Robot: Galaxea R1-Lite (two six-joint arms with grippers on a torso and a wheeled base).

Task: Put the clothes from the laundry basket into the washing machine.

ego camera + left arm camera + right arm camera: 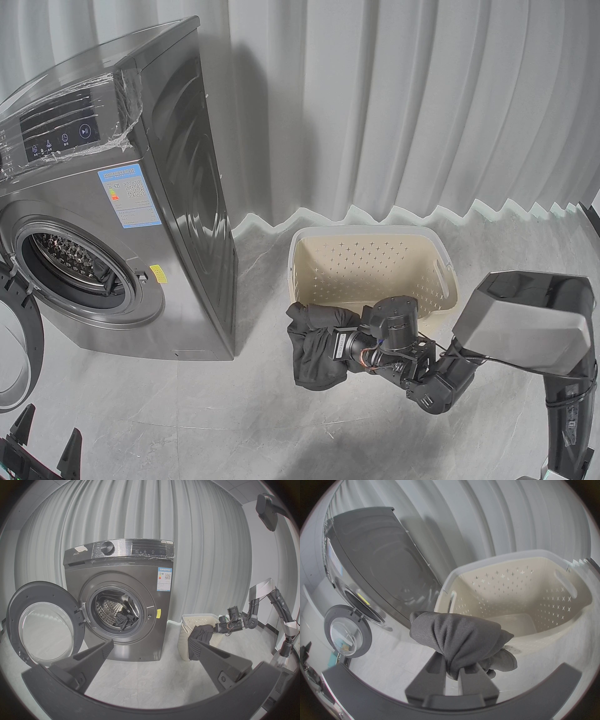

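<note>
The dark cloth [312, 362] hangs bunched up, lower middle, by the basket [375, 230]. My right pincer [453, 667] squeezes it tight; my left pincer [150, 642] gapes wide and empty.

A: What colour is the basket [369, 269]?
B: Cream, speckled with small star-shaped holes, white rim.
A: And the garment [315, 356]?
B: Plain dark grey. The washing machine [181, 206] is steel grey with a blue label [129, 195]; curtain [375, 94] white, floor [219, 412] pale grey.

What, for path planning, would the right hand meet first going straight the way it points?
Likely the basket; the right hand, shut on the dark garment, points there, depth unclear.
</note>
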